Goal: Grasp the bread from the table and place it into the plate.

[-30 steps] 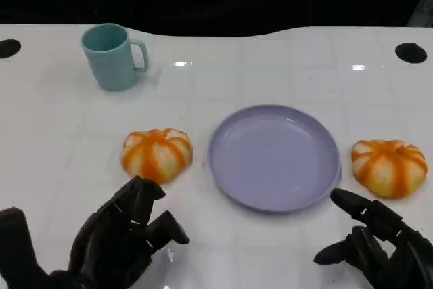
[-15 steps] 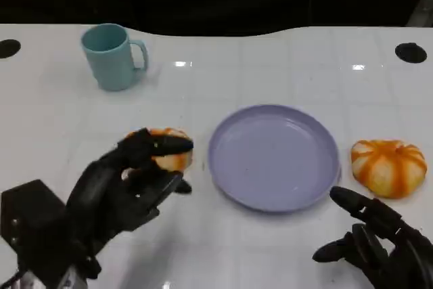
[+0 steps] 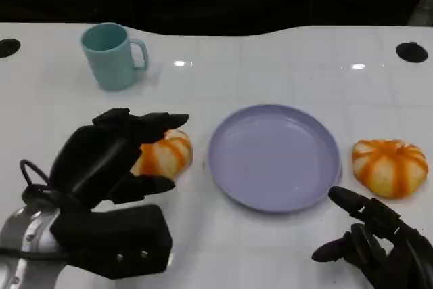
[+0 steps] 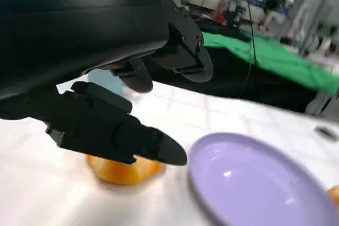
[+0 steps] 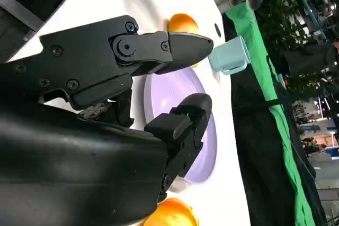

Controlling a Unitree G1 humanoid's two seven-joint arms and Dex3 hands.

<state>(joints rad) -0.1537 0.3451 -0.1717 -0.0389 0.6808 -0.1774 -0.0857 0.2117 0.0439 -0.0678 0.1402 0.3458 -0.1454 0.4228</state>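
An orange-and-white striped bread (image 3: 169, 154) lies on the white table just left of the empty lilac plate (image 3: 274, 157). My left hand (image 3: 111, 153) hovers over this bread, fingers reaching over its top and the thumb in front of it, spread and not closed on it. In the left wrist view the bread (image 4: 124, 170) sits under the thumb (image 4: 127, 138), beside the plate (image 4: 249, 183). A second bread (image 3: 389, 167) lies right of the plate. My right hand (image 3: 379, 241) rests near the table's front edge, fingers apart, holding nothing.
A teal mug (image 3: 111, 55) stands at the back left. Two dark round holes (image 3: 411, 52) mark the table's far corners. The right wrist view shows the plate (image 5: 169, 93), the far bread (image 5: 181, 24), the mug (image 5: 229, 56) and the near bread (image 5: 169, 213).
My left arm has advanced from the front edge over the left bread, its fingers now arching across the top. The right hand has stayed in place.
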